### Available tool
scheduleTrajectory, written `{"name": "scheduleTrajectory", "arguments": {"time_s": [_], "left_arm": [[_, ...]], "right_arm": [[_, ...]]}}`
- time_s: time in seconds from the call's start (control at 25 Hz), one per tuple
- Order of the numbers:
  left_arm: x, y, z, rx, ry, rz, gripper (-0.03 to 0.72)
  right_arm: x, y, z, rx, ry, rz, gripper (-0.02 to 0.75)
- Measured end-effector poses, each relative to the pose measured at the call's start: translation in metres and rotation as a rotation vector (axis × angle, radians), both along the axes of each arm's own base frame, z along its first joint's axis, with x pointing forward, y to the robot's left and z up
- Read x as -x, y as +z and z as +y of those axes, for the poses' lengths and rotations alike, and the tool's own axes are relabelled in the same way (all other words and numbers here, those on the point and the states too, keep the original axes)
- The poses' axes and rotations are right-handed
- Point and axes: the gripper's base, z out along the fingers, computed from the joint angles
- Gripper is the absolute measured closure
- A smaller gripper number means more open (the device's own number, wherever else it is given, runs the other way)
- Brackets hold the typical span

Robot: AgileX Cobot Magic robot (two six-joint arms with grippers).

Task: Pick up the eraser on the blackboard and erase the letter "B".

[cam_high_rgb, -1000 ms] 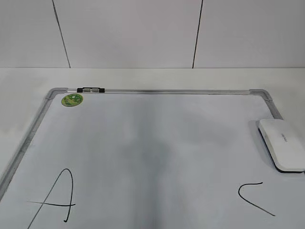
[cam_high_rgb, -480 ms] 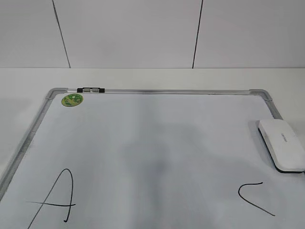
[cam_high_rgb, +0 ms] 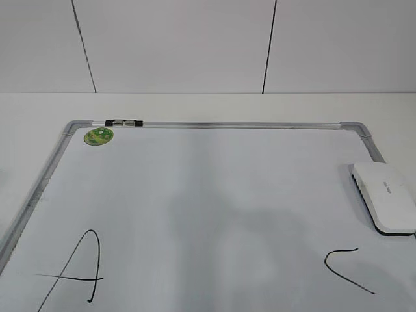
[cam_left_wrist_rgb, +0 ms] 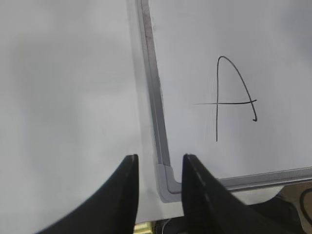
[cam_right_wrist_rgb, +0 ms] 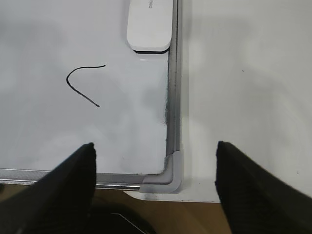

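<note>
The blackboard [cam_high_rgb: 195, 188] is laid flat on the white desk [cam_high_rgb: 208, 104], and the eraser [cam_high_rgb: 386, 205] is seen resting at its right edge, against the metal frame, just beyond the black "C" [cam_high_rgb: 348, 269]. A black "A" [cam_high_rgb: 75, 273] is drawn near the left edge, and a round green magnet [cam_high_rgb: 99, 136] is stuck in the far left corner, beside a small clip on the top rail. No letter "B" can be made out between the two marks. The left gripper [cam_left_wrist_rgb: 158, 163] is held with a narrow gap above the near left corner of the frame, gripping nothing. The right gripper [cam_right_wrist_rgb: 156, 151] is spread wide and empty above the near right corner piece [cam_right_wrist_rgb: 168, 178].
</note>
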Motion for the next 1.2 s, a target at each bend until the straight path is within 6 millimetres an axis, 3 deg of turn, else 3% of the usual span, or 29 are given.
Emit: {"name": "scheduleTrajectory", "arguments": {"time_s": [0.28, 0.52, 1.2], "left_arm": [[0.048, -0.017, 0.003, 0.014, 0.0, -0.195, 0.461], [0.066, -0.037, 0.005, 0.019, 0.0, -0.27, 0.461], [0.058, -0.041, 0.005, 0.025, 0.008, -0.346, 0.461]], "right_arm": [[0.017, -0.012, 0.0, 0.0, 0.002, -0.084, 0.152], [0.033, -0.015, -0.001, -0.001, 0.001, -0.192, 0.153], [0.023, -0.019, -0.002, 0.013, -0.007, -0.252, 0.153]]}}
